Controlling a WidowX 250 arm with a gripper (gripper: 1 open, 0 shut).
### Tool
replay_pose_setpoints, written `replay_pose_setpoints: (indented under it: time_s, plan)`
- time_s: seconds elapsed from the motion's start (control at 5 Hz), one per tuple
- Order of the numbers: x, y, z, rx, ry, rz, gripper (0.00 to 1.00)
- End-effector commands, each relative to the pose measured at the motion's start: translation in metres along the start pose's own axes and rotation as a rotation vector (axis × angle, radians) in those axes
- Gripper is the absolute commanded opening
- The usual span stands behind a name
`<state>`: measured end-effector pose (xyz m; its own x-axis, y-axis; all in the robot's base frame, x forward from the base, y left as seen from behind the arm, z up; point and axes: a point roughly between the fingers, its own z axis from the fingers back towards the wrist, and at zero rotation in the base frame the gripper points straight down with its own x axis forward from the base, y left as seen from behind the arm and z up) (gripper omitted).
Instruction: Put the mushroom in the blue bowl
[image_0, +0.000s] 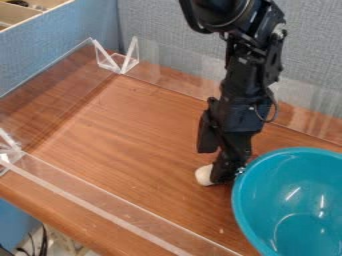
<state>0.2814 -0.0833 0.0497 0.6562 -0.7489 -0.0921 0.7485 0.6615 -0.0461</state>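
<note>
Tool (222, 168) over mushroom (205, 175) — beside blue bowl (286, 200)

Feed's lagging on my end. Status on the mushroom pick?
Tool open, pointing down at the mushroom, no grip confirmed. Mushroom on the table, just left of the bowl. Bowl empty. Nothing in the way.

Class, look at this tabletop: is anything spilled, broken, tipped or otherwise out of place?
Nothing stands out. The blue bowl sits upright and empty on the wooden table, and the gripper points straight down over the mushroom beside it.
</note>
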Motion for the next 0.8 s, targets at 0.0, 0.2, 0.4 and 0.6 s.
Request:
replay_pose_setpoints:
  time_s: [0.0, 0.2, 0.4, 0.6]
  plan:
    - [0.0144, -0.0194, 0.0013, 0.01, -0.017, -0.025, 1.0]
    - [0.014, -0.0191, -0.0005, 0.01, -0.013, -0.019, 1.0]
    - [0.0136, -0.0188, -0.0023, 0.009, -0.009, -0.014, 1.0]
    - [0.0134, -0.0185, -0.0043, 0.009, -0.005, -0.008, 1.0]
